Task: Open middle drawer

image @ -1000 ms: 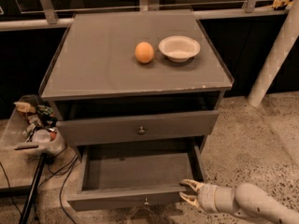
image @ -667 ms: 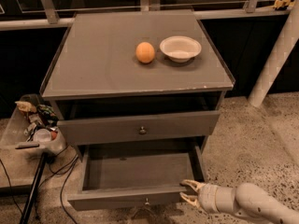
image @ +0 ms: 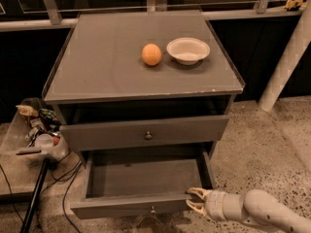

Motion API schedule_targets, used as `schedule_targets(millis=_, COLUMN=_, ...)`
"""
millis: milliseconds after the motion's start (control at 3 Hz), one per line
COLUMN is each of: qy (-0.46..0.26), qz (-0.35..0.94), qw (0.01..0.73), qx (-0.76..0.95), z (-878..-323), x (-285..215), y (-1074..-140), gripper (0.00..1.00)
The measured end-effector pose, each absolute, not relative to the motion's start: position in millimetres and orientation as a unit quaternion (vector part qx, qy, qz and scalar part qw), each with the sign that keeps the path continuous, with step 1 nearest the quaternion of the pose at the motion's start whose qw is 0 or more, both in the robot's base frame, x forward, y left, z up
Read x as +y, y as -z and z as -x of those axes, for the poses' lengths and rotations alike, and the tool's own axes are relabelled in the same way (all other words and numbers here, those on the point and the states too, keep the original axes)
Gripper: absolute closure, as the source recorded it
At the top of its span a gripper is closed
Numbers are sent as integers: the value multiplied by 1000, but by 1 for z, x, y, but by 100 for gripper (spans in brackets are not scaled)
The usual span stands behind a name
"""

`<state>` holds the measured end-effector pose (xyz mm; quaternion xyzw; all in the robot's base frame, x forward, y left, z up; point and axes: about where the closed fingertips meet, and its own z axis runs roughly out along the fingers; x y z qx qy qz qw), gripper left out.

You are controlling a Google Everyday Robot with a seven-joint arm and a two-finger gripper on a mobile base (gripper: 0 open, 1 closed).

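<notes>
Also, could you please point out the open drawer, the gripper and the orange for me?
open drawer (image: 146,178), camera view: its bare grey inside floor.
gripper (image: 190,199), camera view: between its fingertips, by the drawer's front right corner.
orange (image: 151,54), camera view: its middle, on the cabinet top (image: 107,67).

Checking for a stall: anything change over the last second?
No visible change. The gripper stays closed at the right front corner of the middle drawer, which remains pulled out the same amount. The orange and bowl on top have not moved.
</notes>
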<state>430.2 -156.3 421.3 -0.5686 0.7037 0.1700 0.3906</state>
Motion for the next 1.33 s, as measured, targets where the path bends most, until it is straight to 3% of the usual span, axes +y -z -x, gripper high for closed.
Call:
schedule_targets(millis=333, qy=-170, qz=569, qw=391, qx=704, z=-430, x=-156, y=-421, gripper=81)
schedule_targets(millis=1333, qy=-170, qz=569, qw=391, qx=704, z=-430, x=-156, y=-421, gripper=11)
